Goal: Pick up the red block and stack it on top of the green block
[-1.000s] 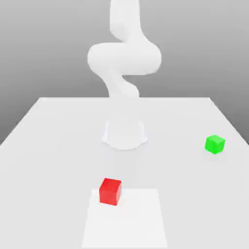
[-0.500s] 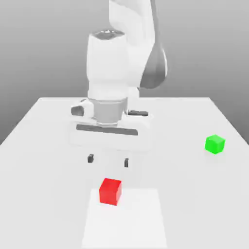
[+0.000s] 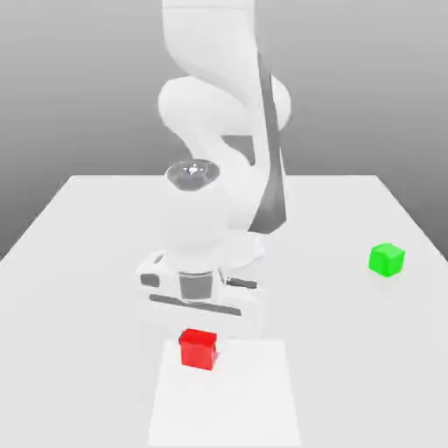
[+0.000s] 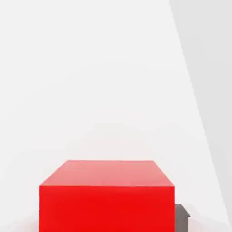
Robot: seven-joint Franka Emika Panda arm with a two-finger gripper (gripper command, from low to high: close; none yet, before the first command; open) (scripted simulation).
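From my remote station I read the surfaces as follows. Red block (image 3: 199,348): uniform saturated red, smooth plain faces with no texture or marking; in the hand view (image 4: 107,195) its top face is a shade lighter than its front, which looks flat and even. Green block (image 3: 386,260): plain bright green, smooth, unmarked. Desk (image 3: 87,262): pale grey-white, matt and featureless, with a lighter rectangular patch (image 3: 236,394) of the same smooth finish. Arm (image 3: 214,114): white, smooth, plastic-like shell with a soft sheen and darker grey trim. End effector (image 3: 199,337): white casing with dark grey details.
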